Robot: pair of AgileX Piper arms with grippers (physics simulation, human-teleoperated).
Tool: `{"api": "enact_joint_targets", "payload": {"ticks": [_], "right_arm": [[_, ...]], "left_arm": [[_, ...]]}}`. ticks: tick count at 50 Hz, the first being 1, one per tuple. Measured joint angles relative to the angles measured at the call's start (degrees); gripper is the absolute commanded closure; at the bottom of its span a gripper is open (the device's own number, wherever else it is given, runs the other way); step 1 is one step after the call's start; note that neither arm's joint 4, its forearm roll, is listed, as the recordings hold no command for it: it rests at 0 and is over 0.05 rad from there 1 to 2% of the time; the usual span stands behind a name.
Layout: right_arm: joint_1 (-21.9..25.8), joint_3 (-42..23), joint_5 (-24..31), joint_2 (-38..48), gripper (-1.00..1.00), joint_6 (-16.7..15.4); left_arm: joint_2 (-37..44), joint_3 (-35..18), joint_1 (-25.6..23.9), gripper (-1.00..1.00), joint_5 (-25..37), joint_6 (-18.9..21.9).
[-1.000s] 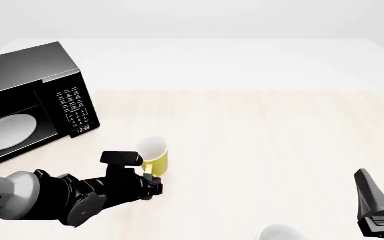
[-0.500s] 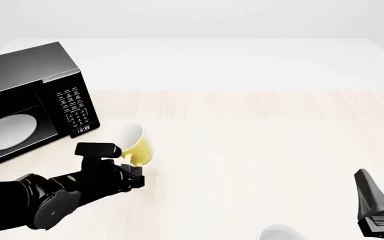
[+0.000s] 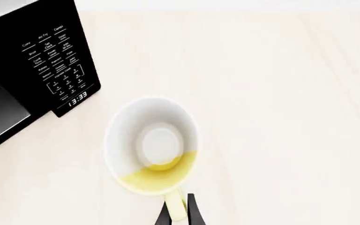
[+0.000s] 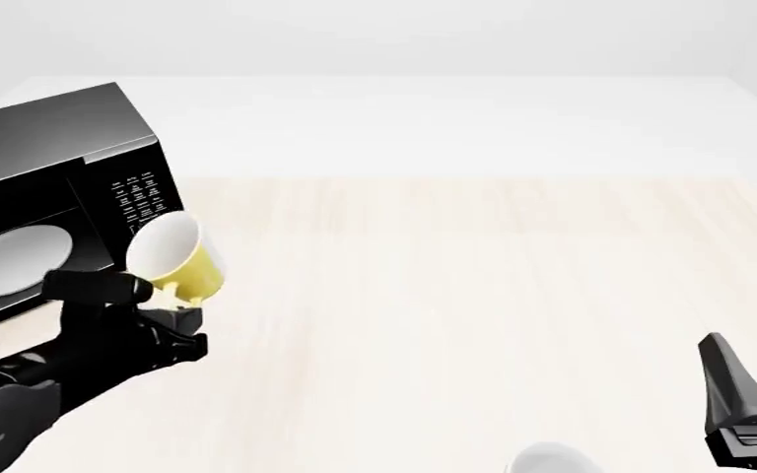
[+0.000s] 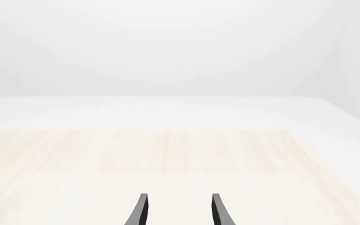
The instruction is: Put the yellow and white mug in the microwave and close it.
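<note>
The yellow and white mug (image 4: 176,258) hangs tilted above the table, just in front of the microwave's button panel (image 4: 145,212). My left gripper (image 4: 166,294) is shut on its yellow handle (image 3: 176,207). In the left wrist view I look into the mug's white inside (image 3: 152,143), with the gripper (image 3: 180,216) on the handle. The black microwave (image 4: 56,133) stands at the far left, its round white plate (image 4: 11,261) showing in the front; I cannot make out its door. My right gripper (image 4: 751,399) rests open at the near right, and in its own view the gripper (image 5: 178,212) holds nothing.
An all-white cup (image 4: 556,461) peeks in at the front edge, left of the right gripper. The light wooden table (image 4: 484,276) stretches from the microwave to the right edge, with a white surface (image 4: 418,118) behind it.
The left arm has carried the mug up and to the left, from mid-table to the microwave's front, tilting it further. The right arm has not moved.
</note>
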Motion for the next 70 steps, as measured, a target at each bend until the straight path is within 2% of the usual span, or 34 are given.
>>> {"api": "enact_joint_targets", "payload": {"ticks": [18,36,48,70], "right_arm": [[0.0,0.0,0.0,0.0,-1.0,0.0],[0.0,0.0,0.0,0.0,-1.0,0.0],[0.0,0.0,0.0,0.0,-1.0,0.0],[0.0,0.0,0.0,0.0,-1.0,0.0]], "left_arm": [[-6.7,2.7,12.4,1.0,1.4,5.4],[-5.7,2.2,22.1,1.0,0.1,8.2],[-0.1,-0.4,25.9,1.0,-1.4,7.8],[9.6,-4.9,29.3,1.0,-3.4,6.4]]}}
